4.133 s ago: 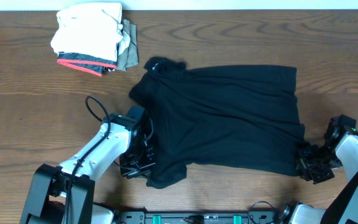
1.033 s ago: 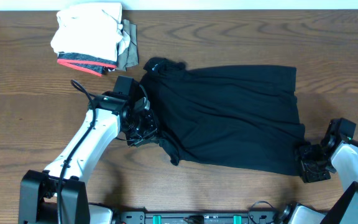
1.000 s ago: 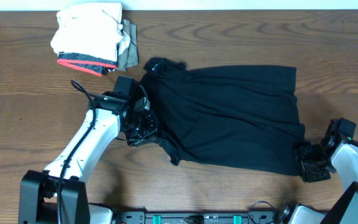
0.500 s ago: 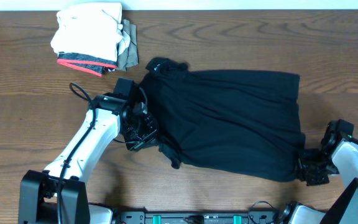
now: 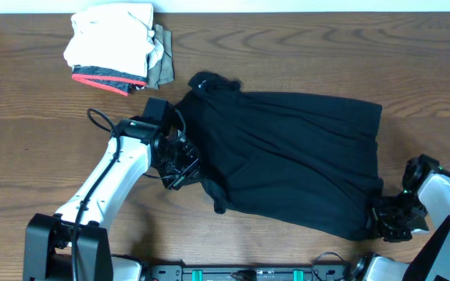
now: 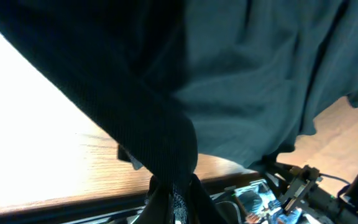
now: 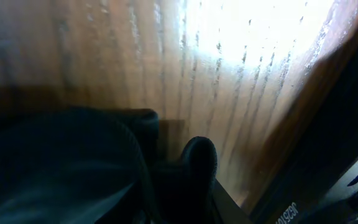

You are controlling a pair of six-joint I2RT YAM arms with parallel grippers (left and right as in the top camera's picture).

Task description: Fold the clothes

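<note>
Shirt (image 5: 287, 152) lies mid-worktop (image 5: 30, 148), near left part lifted, long axis L-R. Left gripper (image 5: 183, 164) is at its left edge, clamped tight on a fold of cloth. Right gripper (image 5: 387, 222) is at the near right hem corner, narrow, apparently nipping it. Each arm is nearest its own end, so we judge the fold turns on lifting both ends together. Overhead gives layout only. Left wrist view confirms the pinch. Right wrist view is too dim for certainty.
</note>
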